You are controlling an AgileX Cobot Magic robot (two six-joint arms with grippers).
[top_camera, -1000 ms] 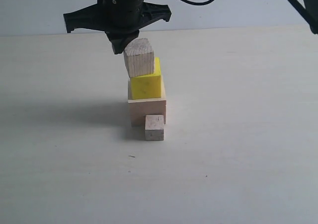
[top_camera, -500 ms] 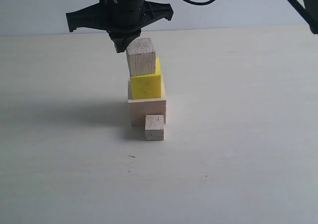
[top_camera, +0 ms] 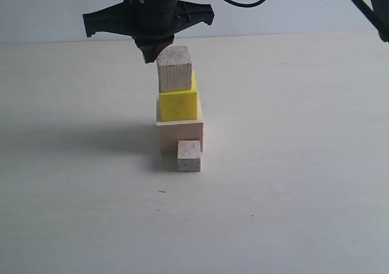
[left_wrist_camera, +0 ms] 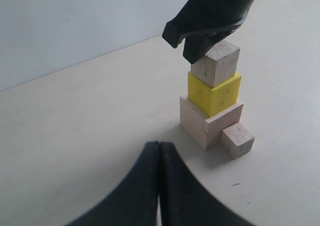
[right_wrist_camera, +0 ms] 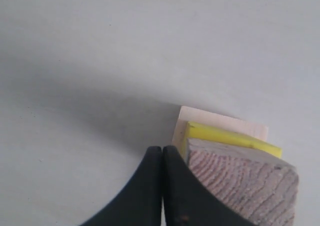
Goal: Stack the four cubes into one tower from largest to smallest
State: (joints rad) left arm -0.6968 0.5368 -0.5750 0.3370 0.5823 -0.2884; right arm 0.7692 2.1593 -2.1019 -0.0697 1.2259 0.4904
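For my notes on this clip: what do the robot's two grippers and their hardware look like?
Both are plain black, with no markings visible. The right gripper has a bulky body with a wing-like crossbar and tapers to a narrow tip; a thin black cable loops behind it. Of the left gripper, only two smooth, curved black fingers show, flaring wide towards their base.

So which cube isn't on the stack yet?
The tiny wood cube: it sits on the table beside the tower, where the other three are stacked.
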